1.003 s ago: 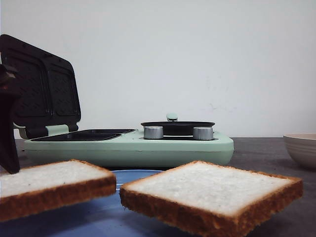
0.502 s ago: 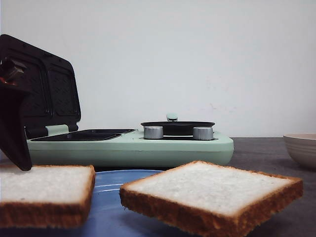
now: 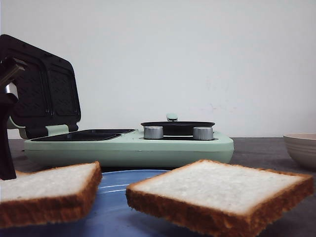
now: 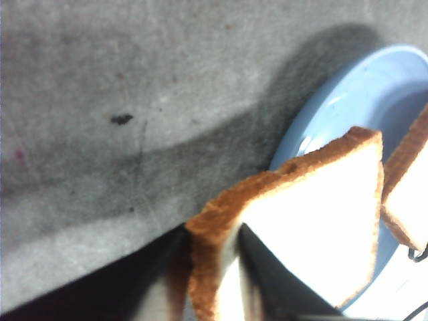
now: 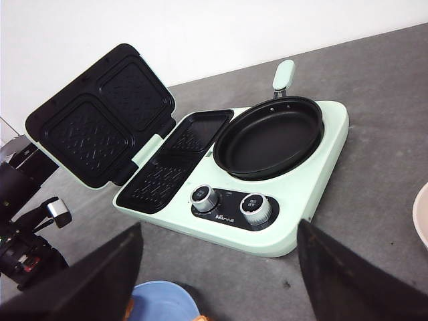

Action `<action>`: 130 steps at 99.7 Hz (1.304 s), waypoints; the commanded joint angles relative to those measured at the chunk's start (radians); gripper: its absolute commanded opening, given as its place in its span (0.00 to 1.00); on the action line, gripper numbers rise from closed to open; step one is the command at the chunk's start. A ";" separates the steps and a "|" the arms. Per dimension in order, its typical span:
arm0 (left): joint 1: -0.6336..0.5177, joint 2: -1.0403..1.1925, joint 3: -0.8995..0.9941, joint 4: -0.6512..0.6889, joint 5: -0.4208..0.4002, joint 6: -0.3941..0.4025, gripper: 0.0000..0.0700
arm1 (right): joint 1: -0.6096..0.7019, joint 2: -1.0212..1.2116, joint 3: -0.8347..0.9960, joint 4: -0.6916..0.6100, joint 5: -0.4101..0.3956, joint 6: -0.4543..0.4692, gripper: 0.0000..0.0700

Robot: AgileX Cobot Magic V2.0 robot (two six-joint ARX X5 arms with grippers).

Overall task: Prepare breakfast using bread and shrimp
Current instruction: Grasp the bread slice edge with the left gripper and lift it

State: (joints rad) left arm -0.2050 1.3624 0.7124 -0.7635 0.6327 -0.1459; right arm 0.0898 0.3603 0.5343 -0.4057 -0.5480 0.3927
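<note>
Left gripper [image 4: 212,294] has its fingers clamped on one corner of the left bread slice [image 4: 314,221], lifted over the blue plate [image 4: 348,93] edge (right fingers spread wide, empty), and that soft crumb could tear or droop free before reaching the open sandwich maker [image 5: 200,160].

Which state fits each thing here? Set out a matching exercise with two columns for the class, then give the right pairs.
Things:
1. left slice of bread
2. sandwich maker lid
3. round pan
4. plate

States:
A. raised open
B. blue, under the bread
C. gripped by the left hand
D. black, seated on the green appliance

Pairs: 1-C, 2-A, 3-D, 4-B
</note>
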 commanded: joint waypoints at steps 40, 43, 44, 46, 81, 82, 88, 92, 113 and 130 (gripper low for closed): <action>-0.005 -0.016 0.068 -0.060 0.086 0.039 0.00 | 0.002 0.001 0.011 0.007 -0.002 -0.011 0.65; -0.005 -0.027 0.078 -0.061 0.086 0.038 0.00 | 0.002 0.001 0.011 0.007 -0.002 -0.011 0.65; -0.005 -0.029 0.079 -0.061 0.086 0.038 0.00 | 0.002 0.001 0.011 0.007 -0.002 -0.011 0.65; -0.005 -0.037 0.085 -0.060 0.086 0.038 0.00 | 0.002 0.001 0.011 0.007 -0.002 -0.011 0.65; -0.005 -0.146 0.254 -0.045 0.085 0.029 0.00 | 0.002 0.001 0.011 0.008 -0.002 -0.011 0.65; -0.005 -0.146 0.260 -0.043 0.085 0.028 0.00 | 0.002 0.001 0.011 0.008 -0.002 -0.011 0.65; -0.005 -0.146 0.293 -0.034 0.085 0.022 0.00 | 0.002 0.001 0.011 0.008 -0.002 -0.011 0.65; -0.005 -0.146 0.313 -0.026 0.084 0.017 0.00 | 0.002 0.001 0.011 0.008 -0.002 -0.011 0.65; -0.007 -0.146 0.393 0.055 0.069 -0.026 0.00 | 0.002 0.001 0.011 0.008 -0.002 -0.011 0.65; -0.011 -0.146 0.428 0.207 -0.022 -0.122 0.00 | 0.002 0.001 0.011 0.009 -0.001 -0.011 0.65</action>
State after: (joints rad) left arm -0.2081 1.2095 1.1126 -0.6144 0.6384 -0.2020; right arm 0.0898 0.3603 0.5343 -0.4068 -0.5480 0.3927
